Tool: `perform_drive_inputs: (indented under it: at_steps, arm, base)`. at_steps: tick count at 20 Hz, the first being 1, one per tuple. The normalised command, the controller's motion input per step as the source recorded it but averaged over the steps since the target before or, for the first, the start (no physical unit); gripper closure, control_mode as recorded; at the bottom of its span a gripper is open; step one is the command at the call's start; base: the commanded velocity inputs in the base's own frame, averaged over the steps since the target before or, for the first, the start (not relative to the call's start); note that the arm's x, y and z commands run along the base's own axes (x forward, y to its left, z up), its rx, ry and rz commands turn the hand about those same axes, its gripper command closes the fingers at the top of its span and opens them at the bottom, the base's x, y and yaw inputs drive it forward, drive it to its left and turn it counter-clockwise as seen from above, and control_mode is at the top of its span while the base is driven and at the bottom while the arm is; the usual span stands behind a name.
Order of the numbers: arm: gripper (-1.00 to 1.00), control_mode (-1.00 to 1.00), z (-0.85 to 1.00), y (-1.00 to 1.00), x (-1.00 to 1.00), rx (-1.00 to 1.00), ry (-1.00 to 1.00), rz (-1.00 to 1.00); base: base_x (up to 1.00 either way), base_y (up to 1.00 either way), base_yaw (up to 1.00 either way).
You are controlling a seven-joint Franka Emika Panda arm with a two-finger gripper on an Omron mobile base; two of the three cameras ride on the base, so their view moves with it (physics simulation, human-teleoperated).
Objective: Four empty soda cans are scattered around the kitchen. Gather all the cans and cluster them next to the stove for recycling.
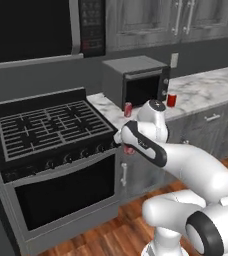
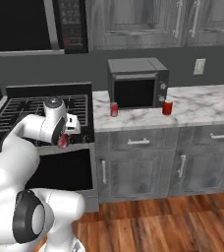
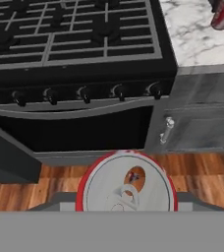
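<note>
Hand view: can [image 3: 126, 184] clamped in gripper [image 3: 126, 206], silver top facing camera, above wood floor in front of stove [image 3: 79, 44].
Right base view: gripper [image 2: 65, 139] part-closed on can [image 2: 63, 141] beside stove front [image 2: 45, 110]; two more cans [image 2: 114, 109] [image 2: 167, 108] upright on counter [image 2: 202, 106] near toaster oven [image 2: 136, 81].

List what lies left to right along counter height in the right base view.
stove → held can in the hand → can near the stove → countertop oven → can → wall outlet
</note>
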Motion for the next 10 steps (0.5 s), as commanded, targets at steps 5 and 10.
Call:
perform_drive_inputs:
  at_steps: [5, 10]
  arm:
    - [1.00, 1.00, 0.00, 0.00, 0.00, 0.00, 0.00, 0.00]
    - [1.00, 1.00, 0.00, 0.00, 0.00, 0.00, 0.00, 0.00]
  base:
    - [0.56, -0.28, 0.08]
    - [0.62, -0.23, 0.10]
